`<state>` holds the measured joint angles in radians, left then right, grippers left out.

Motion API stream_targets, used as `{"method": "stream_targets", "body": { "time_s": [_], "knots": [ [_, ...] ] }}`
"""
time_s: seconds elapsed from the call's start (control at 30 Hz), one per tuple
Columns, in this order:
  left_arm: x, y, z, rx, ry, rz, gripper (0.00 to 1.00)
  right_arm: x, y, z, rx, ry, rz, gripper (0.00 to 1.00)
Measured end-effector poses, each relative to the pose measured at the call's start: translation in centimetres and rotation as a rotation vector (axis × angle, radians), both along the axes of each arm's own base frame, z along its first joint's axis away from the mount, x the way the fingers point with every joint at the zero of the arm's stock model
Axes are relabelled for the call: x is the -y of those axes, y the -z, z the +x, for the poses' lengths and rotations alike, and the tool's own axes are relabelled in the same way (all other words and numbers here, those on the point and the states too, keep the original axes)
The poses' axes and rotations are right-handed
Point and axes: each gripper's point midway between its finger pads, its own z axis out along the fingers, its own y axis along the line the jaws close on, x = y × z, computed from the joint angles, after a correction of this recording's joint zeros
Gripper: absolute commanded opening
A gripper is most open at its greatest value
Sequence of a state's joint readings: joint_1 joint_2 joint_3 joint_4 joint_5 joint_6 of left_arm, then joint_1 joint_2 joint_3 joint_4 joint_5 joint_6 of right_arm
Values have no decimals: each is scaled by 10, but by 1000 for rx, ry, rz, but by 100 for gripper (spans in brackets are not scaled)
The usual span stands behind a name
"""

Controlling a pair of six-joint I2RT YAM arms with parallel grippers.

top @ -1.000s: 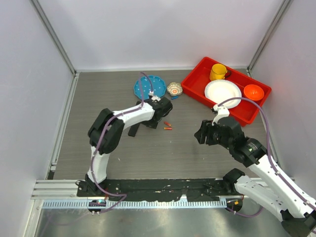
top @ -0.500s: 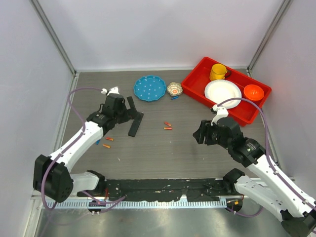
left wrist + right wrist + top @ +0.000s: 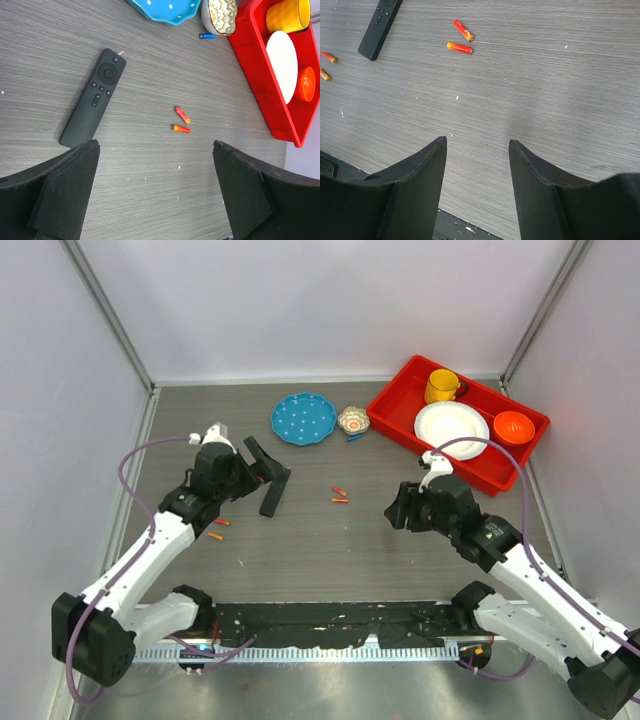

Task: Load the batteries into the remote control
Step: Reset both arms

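From above, I see the remote control flat on the counter at about 10 o'clock from its middle, with my left jaws spread wide and empty near its 1 o'clock end. My left wrist view has it button-side up at 10 o'clock, with two orange-red sticks near centre. My right wrist view shows it at 11 o'clock, the right jaws half apart and holding nothing.

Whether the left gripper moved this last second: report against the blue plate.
Yes. The left gripper rose and turned, its fingers staying near the blue plate's left edge.
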<state>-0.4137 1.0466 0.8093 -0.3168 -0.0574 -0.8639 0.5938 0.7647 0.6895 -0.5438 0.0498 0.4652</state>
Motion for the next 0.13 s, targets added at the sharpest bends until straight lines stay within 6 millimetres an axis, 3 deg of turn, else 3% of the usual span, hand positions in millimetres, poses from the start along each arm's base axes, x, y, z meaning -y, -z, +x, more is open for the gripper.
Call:
{"method": "stream_targets", "body": {
  "time_s": [0.13],
  "knots": [
    [1,0,0,-6,-8,-13,100,-2,3,2,-8,5,4,58]
  ]
}}
